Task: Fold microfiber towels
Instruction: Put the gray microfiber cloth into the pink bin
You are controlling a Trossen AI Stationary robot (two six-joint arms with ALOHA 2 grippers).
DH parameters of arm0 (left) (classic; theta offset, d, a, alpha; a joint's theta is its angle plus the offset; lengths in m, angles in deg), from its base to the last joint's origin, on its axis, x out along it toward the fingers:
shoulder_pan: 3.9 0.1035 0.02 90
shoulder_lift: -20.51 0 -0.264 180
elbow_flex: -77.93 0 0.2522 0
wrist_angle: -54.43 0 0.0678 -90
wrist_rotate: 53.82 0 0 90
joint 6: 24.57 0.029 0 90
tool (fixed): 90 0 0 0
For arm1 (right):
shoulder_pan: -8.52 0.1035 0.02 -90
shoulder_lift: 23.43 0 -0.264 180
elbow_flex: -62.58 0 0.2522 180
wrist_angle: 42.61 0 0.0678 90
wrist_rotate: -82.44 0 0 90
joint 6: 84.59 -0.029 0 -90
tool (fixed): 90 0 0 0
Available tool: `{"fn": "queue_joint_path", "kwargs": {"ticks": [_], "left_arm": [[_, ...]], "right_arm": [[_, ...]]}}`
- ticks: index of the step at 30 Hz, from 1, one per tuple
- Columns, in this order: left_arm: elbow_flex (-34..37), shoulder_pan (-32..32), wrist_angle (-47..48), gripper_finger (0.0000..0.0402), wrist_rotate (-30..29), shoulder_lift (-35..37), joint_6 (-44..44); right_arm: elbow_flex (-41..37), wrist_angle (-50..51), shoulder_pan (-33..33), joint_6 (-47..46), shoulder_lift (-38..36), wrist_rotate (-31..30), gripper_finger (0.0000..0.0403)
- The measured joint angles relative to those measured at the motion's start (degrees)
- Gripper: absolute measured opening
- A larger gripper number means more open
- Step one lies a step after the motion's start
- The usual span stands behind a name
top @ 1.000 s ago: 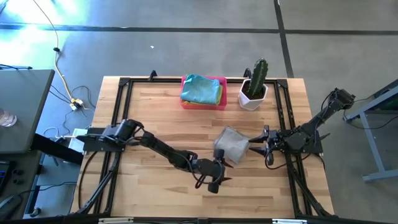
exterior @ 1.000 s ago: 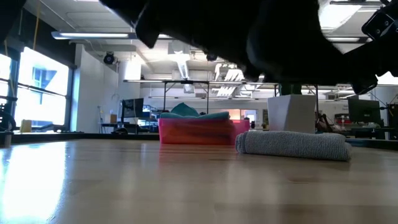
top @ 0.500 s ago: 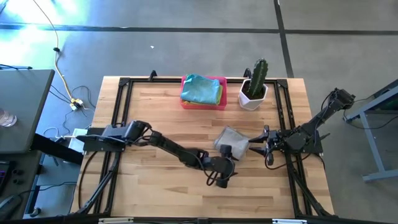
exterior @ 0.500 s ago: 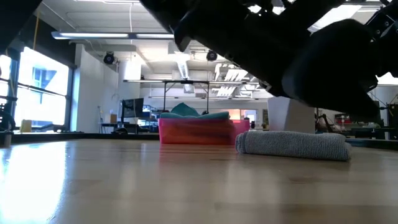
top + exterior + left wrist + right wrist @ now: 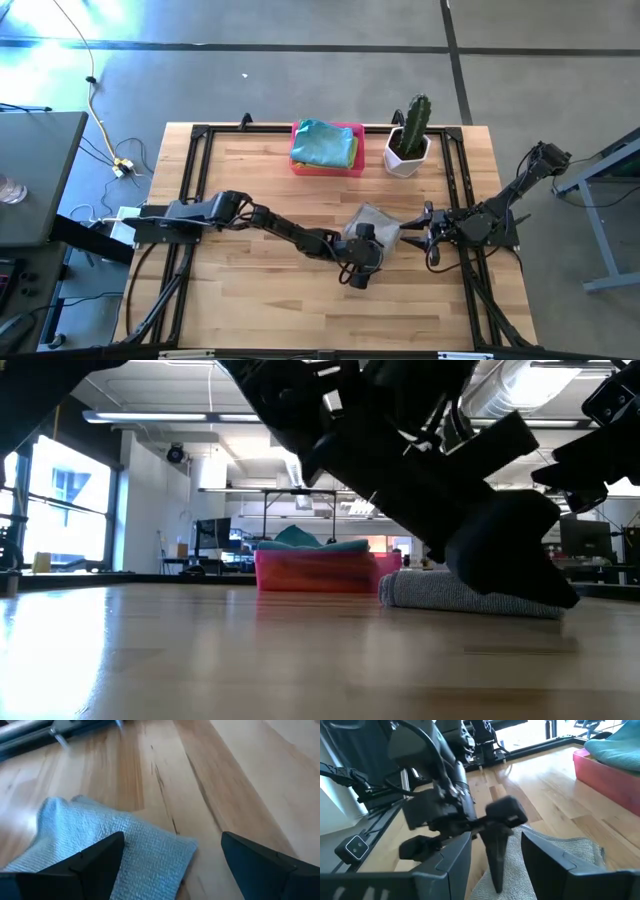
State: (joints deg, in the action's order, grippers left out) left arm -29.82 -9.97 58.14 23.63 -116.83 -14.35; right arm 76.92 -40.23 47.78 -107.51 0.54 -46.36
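Observation:
A grey towel (image 5: 378,225), folded into a small pad, lies flat on the table right of centre; it also shows in the low view (image 5: 425,590). My left gripper (image 5: 360,262) is open at the towel's near left corner (image 5: 187,851), one finger over the cloth and one over bare wood. My right gripper (image 5: 408,238) is part open at the towel's right edge, its fingers held well above the table. More towels, teal on top, lie piled in the pink tray (image 5: 327,148). My left gripper comes at the towel slanting down from the table's near left. One fingertip (image 5: 495,870) stands on the cloth near the near left corner; the other is beyond the edge over the wood. I cannot tell whether it touches. The towel lies flat.
The pink tray stands at the far edge, centre. A cactus in a white pot (image 5: 408,140) stands right of it, just beyond the grey towel. Black frame rails (image 5: 200,200) run along the table's sides. Bare wood lies at the left and near side.
My left gripper has gone toward the table's right and far edges and down, from bare wood near the front to the grey towel's near left corner. The towel and my right gripper have kept still.

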Motion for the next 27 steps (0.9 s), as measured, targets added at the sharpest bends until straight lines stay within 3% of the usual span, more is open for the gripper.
{"fn": "queue_joint_path", "kwargs": {"ticks": [8, 14, 21, 27], "left_arm": [[0.0, 1.7, 1.2, 0.0322, 3.8, -1.0, -2.8], [-0.1, 2.9, 2.6, 0.0292, -0.4, -1.1, -4.5], [-0.3, 4.2, 6.5, 0.0216, -0.7, -0.8, -7.5], [-0.2, 2.7, 6.5, 0.0109, -1.7, -0.9, -6.0]], "right_arm": [[0.0, 0.0, 0.0, 0.0, 0.0, 0.0, 0.0165], [0.0, 0.0, 0.0, 0.0, 0.0, 0.0, 0.0165], [0.0, 0.0, 0.0, 0.0, 0.0, 0.0, 0.0165], [0.0, 0.0, 0.0, 0.0, 0.0, 0.0, 0.0165]]}}
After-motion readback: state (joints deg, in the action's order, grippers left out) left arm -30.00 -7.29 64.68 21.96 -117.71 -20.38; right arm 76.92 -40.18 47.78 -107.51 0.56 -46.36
